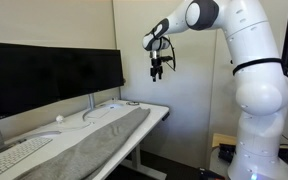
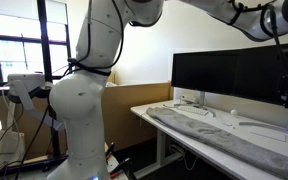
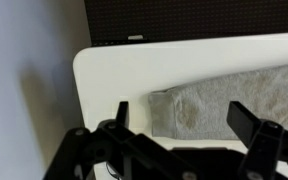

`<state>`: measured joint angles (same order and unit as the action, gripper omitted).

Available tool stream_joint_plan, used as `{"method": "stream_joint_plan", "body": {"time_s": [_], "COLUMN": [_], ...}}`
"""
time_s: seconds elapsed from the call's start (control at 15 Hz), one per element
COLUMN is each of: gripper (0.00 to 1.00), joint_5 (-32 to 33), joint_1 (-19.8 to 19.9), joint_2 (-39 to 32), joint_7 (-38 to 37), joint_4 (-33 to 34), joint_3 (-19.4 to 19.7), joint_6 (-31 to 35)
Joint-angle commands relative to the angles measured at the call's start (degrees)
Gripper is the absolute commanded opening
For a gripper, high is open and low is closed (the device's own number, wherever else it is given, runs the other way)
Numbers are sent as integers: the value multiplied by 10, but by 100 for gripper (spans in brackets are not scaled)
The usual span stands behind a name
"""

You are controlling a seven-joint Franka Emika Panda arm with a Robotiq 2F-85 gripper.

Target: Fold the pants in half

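The pants [image 1: 94,143] are a long grey-taupe garment laid flat along the white desk [image 1: 156,112], seen in both exterior views [image 2: 209,135]. My gripper [image 1: 158,66] hangs high above the desk's end, open and empty. In the wrist view the fingers [image 3: 187,118] are spread wide apart with nothing between them. Far below them lies the end of the pants [image 3: 234,100] near the desk's rounded corner.
A wide black monitor [image 1: 49,78] stands along the back of the desk. A white keyboard [image 1: 14,158] lies beside the pants, with a mouse [image 1: 59,119] and cable [image 1: 102,108] near the monitor. A wall is behind the arm.
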<state>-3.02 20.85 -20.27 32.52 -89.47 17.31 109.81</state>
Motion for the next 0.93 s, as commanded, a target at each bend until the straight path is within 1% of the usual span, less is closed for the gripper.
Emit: {"method": "stream_joint_plan", "body": {"time_s": [0.0,0.07,0.2,0.47,0.73,0.87], "gripper": [100,100,100,100,100,100], "joint_5": [-3,7,7,6,-15,-25], "joint_1": [36,28,34,32,38,43], "joint_2": [-33,-25,-33,-34,-77,-105], "joint_7": [20,-4,-4,-10,-29,-23], "joint_4": [54,32,40,38,84,119], "joint_3": [-23,-26,-30,-32,-46,-58], "joint_6": [-23,-9,-9,-2,-15,-26]}}
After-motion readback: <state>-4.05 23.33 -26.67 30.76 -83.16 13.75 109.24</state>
